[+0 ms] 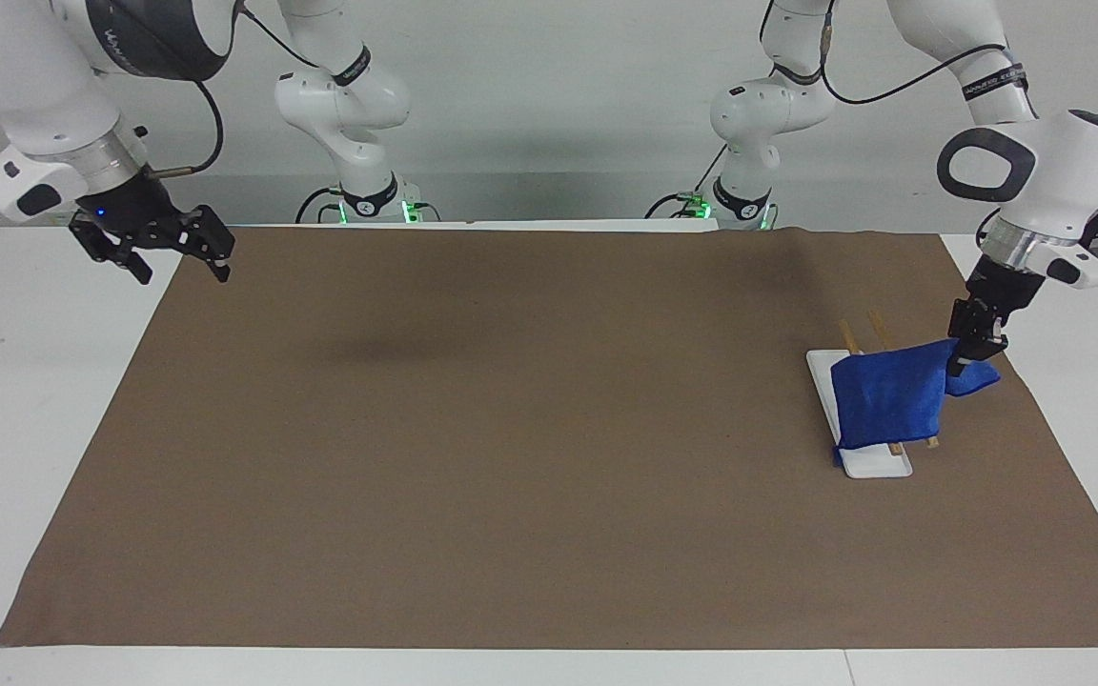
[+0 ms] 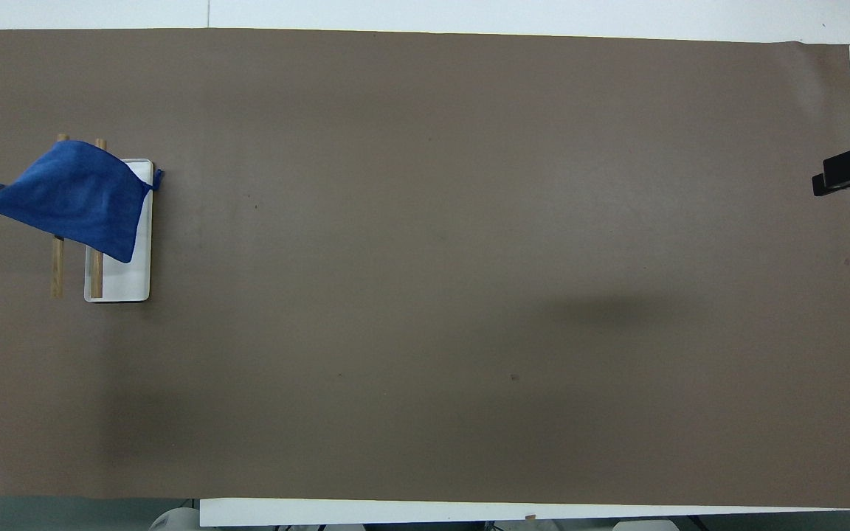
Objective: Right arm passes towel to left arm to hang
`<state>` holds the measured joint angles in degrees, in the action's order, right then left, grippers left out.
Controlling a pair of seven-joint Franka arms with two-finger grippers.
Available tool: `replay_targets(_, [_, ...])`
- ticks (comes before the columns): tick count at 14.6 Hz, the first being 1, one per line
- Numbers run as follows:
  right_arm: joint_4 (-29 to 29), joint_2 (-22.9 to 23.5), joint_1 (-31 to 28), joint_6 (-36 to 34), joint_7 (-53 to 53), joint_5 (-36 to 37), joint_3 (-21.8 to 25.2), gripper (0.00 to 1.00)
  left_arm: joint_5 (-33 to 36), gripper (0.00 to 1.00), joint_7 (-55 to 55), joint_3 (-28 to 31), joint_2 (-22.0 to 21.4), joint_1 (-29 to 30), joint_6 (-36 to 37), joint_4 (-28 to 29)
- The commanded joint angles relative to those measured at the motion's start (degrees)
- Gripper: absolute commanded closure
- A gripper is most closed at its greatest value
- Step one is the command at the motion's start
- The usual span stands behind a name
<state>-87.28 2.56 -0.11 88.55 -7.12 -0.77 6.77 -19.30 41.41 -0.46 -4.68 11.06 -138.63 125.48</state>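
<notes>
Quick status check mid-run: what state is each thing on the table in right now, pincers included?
Royal-blue terry towel: held by one corner, draped over the rack.
White-based rack with two wooden rails: standing toward the left arm's end, partly covered by the towel.
Left pincer: shut on the towel corner, beside the rack.
Right pincer: open, empty, waiting over the brown mat's edge at its own end.

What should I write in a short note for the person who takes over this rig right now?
Left gripper: shut on a corner of the towel, beside the rack.
Right gripper: open, empty, waits over its own end of the table.
Towel drapes over the two wooden rails of the rack, above its white base.
Done: the handover, with the towel at the rack.
Left: let go of the corner and withdraw.
</notes>
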Motion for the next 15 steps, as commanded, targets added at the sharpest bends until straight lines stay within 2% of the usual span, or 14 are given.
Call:
replay_targets(1, [1.41, 0.69, -0.15, -1.36, 0.62, -0.55, -0.09, 0.00, 1.99, 0.89, -0.81, -0.06, -2.26, 1.68, 1.96, 1.44])
replay_targets(2, [1.41, 0.69, -0.15, -1.36, 0.62, -0.55, -0.09, 0.00, 1.99, 0.67, -0.81, -0.06, -2.26, 1.68, 2.48, 1.35])
replay_targets(4, [1.41, 0.69, -0.15, -1.36, 0.62, -0.63, -0.09, 0.00, 3.38, 0.00, -0.81, -0.06, -2.26, 2.29, 5.02, 0.83])
replay_targets(6, [1.41, 0.69, -0.15, -1.36, 0.62, -0.55, -0.09, 0.00, 7.94, 0.00, -0.89, -0.06, -1.92, 3.44, 6.35, -0.66])
replay_targets(9, [1.41, 0.69, -0.15, -1.36, 0.62, -0.55, -0.09, 0.00, 11.64, 0.00, -0.98, -0.06, 0.01, 3.53, 9.23, -6.01])
replay_targets(12, [1.41, 0.69, -0.15, -1.36, 0.62, -0.64, -0.01, 0.00, 16.82, 0.00, -2.56, -0.15, 3.00, 3.80, 18.18, -15.58])
replay_targets(15, [1.41, 0.08, -0.15, -1.18, 0.71, -0.55, -0.01, 0.00, 20.79, 0.00, -7.73, -0.59, 3.36, 1.96, 24.61, -21.40])
